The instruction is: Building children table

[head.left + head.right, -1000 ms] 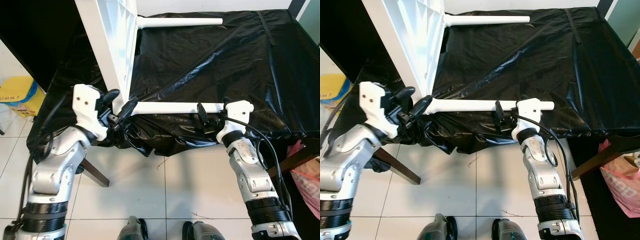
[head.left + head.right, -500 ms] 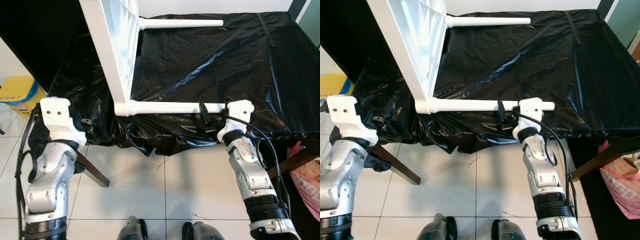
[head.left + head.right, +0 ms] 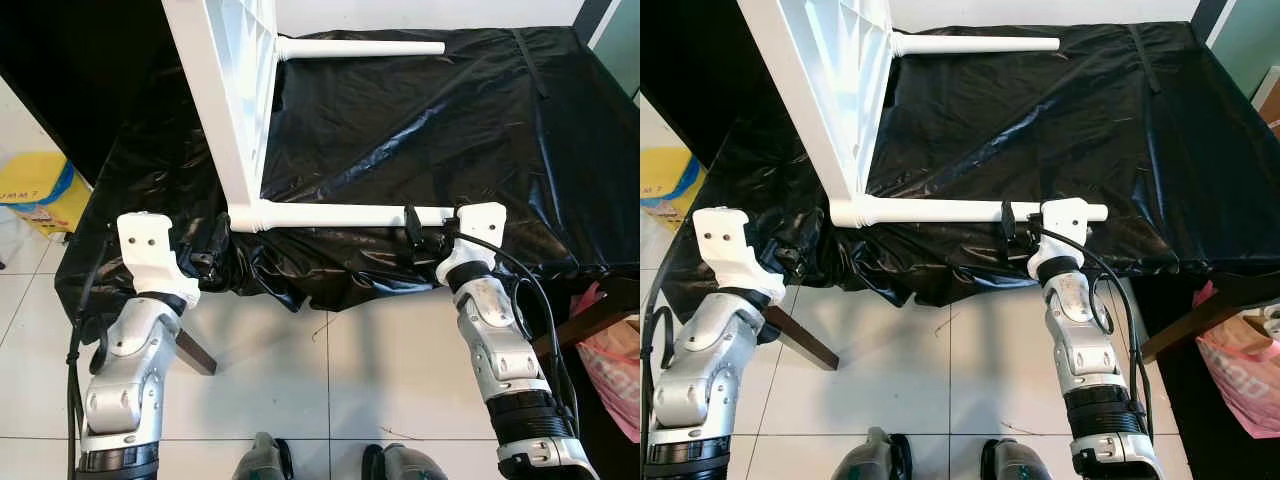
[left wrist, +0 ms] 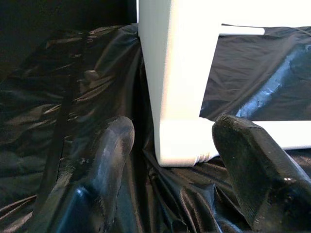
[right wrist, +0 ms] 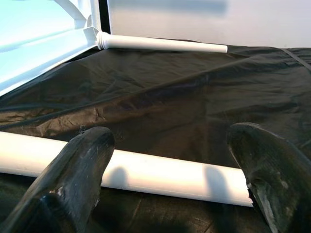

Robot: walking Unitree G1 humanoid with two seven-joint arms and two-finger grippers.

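The white children's table stands on its side on a black-covered table (image 3: pixel 420 110). Its tabletop (image 3: pixel 225 90) is upright, and two white legs point to the right from it: a far leg (image 3: pixel 360 47) and a near leg (image 3: pixel 340 215). My left gripper (image 3: pixel 214 256) is open just left of and below the corner where the near leg joins. In the left wrist view that corner (image 4: pixel 180 141) lies ahead between the two fingers (image 4: pixel 114 150). My right gripper (image 3: pixel 412 226) is open at the near leg's free end (image 5: pixel 160 175), with nothing clamped.
Crumpled black plastic sheet (image 3: pixel 300 280) hangs over the front edge. A brown wooden table leg (image 3: pixel 190 350) slants down beside my left arm. A yellow bin stands on the tiled floor at left, and a pink bag (image 3: pixel 615 360) at right.
My left gripper was at the leg joint a second ago, then drew back to the left. It has now come back toward the corner. The right gripper has hardly moved.
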